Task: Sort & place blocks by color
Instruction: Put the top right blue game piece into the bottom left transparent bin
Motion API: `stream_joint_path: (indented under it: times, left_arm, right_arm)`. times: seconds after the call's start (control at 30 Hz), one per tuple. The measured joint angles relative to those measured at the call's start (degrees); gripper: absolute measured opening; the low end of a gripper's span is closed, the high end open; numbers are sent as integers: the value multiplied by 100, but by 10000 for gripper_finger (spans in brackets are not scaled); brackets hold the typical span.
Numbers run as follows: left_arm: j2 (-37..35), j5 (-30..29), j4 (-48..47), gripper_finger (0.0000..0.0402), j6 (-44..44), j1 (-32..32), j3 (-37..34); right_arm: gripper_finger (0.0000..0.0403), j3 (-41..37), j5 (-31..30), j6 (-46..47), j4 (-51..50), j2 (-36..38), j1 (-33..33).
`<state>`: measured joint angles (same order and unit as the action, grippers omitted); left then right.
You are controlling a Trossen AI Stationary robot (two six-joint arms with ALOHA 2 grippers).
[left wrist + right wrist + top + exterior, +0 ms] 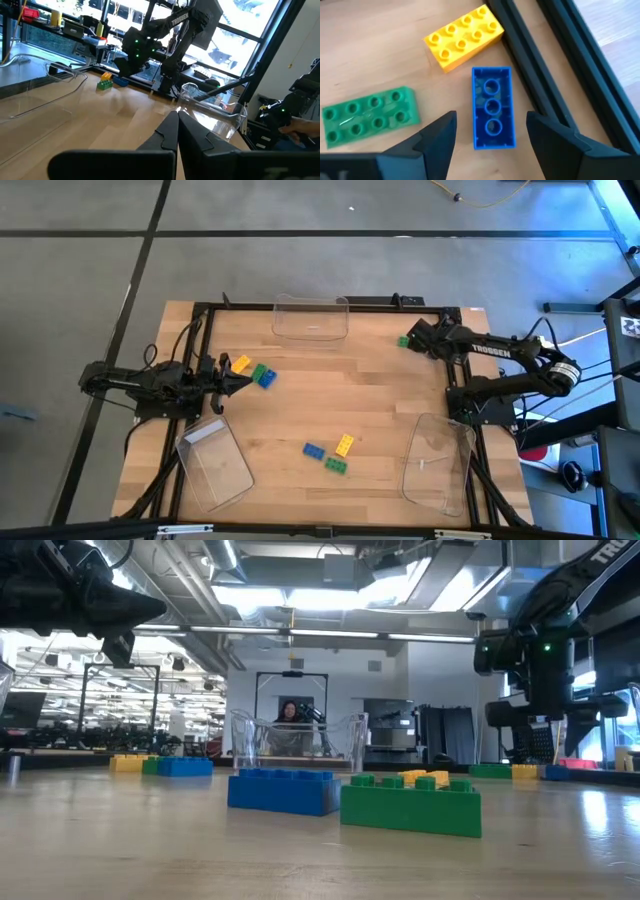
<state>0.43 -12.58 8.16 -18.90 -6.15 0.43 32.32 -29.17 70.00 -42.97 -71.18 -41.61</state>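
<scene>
Trouble I foresee: my right gripper [490, 132], fingers spread, straddles the upturned blue block [492, 107] by the table's frame rail [540, 60], which a finger could catch coming down; the left gripper [177, 131] waits pressed together.

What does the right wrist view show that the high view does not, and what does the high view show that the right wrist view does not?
Only the right wrist view: a blue block lying studs down between the open right gripper fingers, beside a yellow block.

Only the high view: three clear trays, the shut left gripper near one block group, another group mid-table.

Both: the green block by the right gripper, on the wooden table.
</scene>
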Motion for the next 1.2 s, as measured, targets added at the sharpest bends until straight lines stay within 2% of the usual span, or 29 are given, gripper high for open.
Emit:
stream_joint_path:
  times: [0.47, 0.87, 0.97, 1.17, 1.2]
  left_arm:
    - [-1, 0, 0, 0, 0, 2, 1]
    - [0, 0, 0, 0, 0, 2, 2]
    - [0, 0, 0, 0, 0, 2, 2]
    - [0, 0, 0, 0, 0, 1, 1]
    - [0, 0, 0, 0, 0, 2, 2]
  right_arm:
    - [243, 0, 176, -6, 385, -719, -214]
    - [240, 17, 396, -405, 651, -1175, -216]
    - [220, 17, 403, -537, 686, -1175, -216]
    - [144, 22, 442, -618, 700, -1175, -214]
    - [141, 22, 446, -622, 672, -1162, -214]
